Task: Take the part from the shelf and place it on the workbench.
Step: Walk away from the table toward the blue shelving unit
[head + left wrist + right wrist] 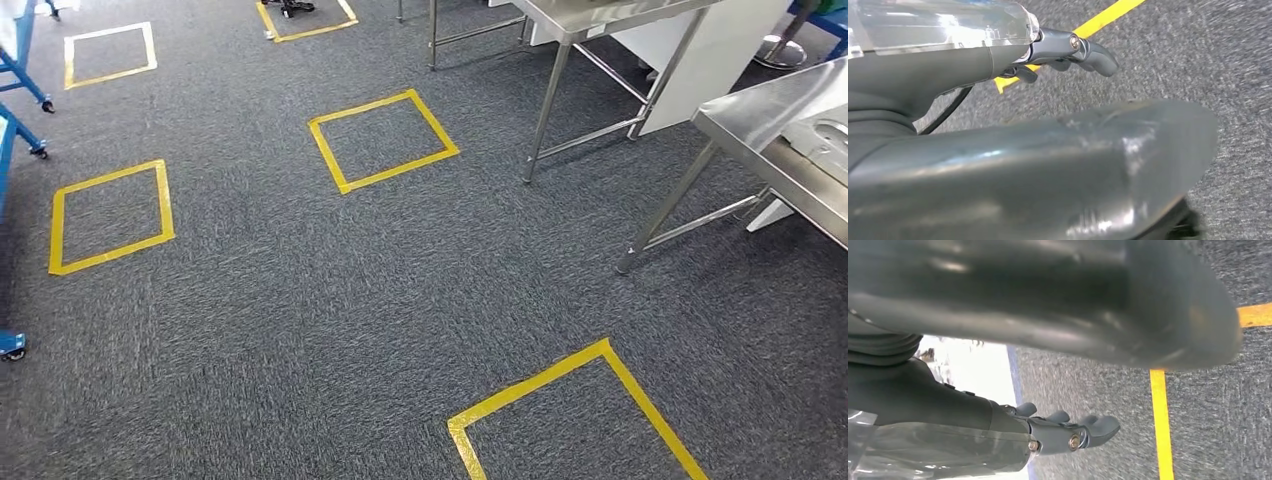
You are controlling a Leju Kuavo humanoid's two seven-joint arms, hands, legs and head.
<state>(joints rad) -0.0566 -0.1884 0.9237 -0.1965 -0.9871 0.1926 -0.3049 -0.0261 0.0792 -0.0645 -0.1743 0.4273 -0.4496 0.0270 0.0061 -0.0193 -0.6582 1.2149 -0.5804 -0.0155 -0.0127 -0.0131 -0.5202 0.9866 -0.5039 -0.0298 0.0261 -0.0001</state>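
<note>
Grey carpet floor (300, 300) is lying under yellow tape squares (382, 140), one more square (575, 410) nearest the camera. Steel counter (770, 140) is standing at right, a pale object on it too cropped to identify; a second counter (590, 15) is standing beyond. Left hand (1068, 50) is hanging over the carpet, fingers (1098, 56) loosely extended, holding nothing. Right hand (1068, 432) is doing likewise, fingers (1100, 426) apart and empty. The part's location cannot be told.
</note>
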